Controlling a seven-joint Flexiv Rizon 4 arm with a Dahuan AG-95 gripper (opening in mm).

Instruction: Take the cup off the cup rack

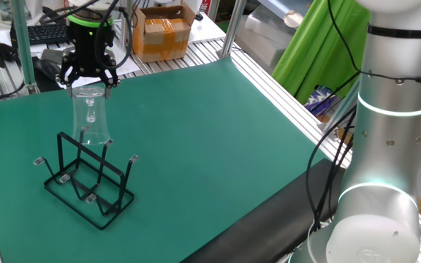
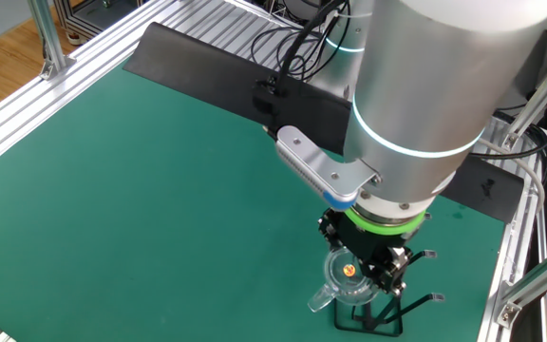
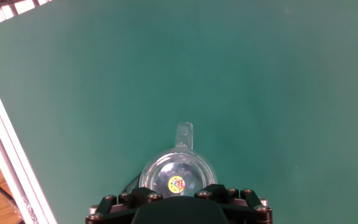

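- Directly beneath the gripper point(image 1: 88, 82): the cup point(image 1: 91, 117), inverted, base clasped between the jaws.
- Below the gripper, under the cup: the cup rack point(image 1: 88, 183) on the green surface point(image 1: 218, 146).

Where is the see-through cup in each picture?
One fixed view: cup upper left, upside down under the gripper, over the rack.
Other fixed view: bottom middle-right, under the gripper.
Hand view: bottom middle.
Shared landmark: the gripper.
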